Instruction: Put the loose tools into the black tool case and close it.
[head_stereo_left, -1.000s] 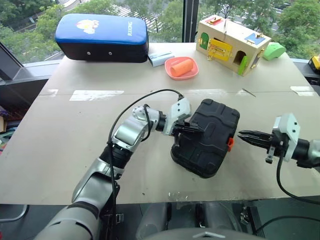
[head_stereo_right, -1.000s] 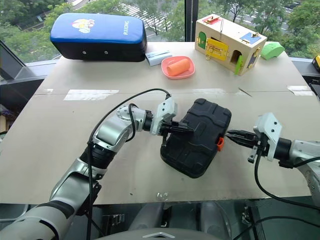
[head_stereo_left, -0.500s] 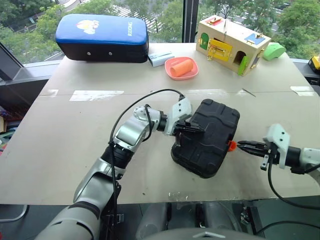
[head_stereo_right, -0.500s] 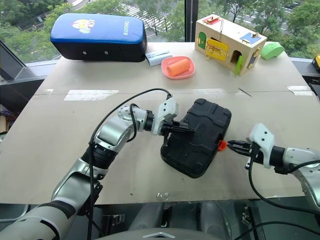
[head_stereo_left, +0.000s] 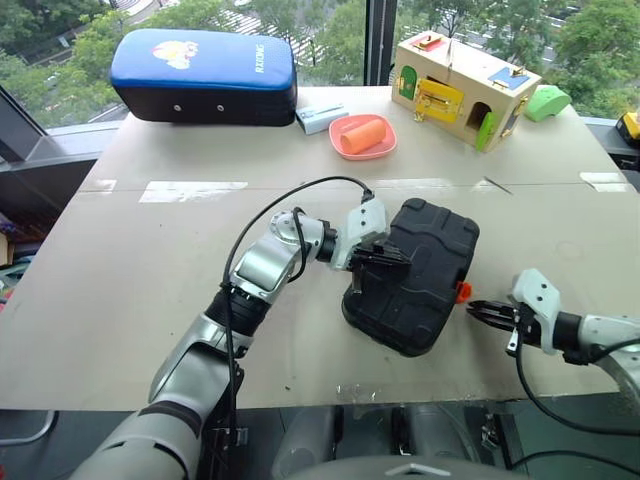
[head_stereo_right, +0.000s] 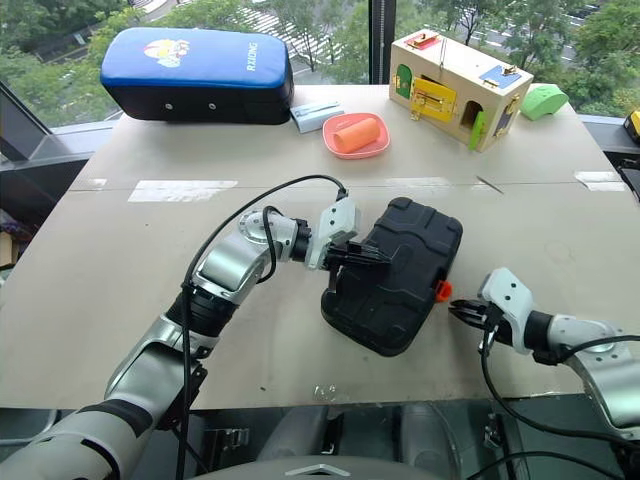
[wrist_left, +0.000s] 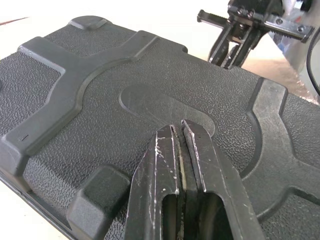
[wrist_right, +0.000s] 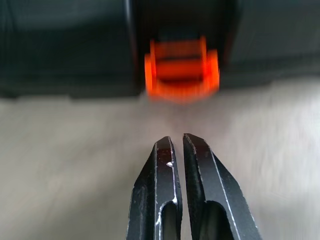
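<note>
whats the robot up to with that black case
The black tool case lies shut on the table. The left gripper, fingers shut, presses on its lid, while the right gripper, also shut, sits low beside the orange latch, pointing at it without touching. No loose tools lie out.

The left arm reaches in from the near left, elbow bent, its wrist turned toward the black tool case (head_stereo_left: 412, 275). The left gripper (head_stereo_left: 392, 258) has its fingers pressed together, their tips lying on the case's lid near its middle. The right gripper (head_stereo_left: 478, 311) hangs low just right of the case, pinched closed with nothing between its fingers, pointing at the case's orange latch (wrist_right: 182, 70).
</note>
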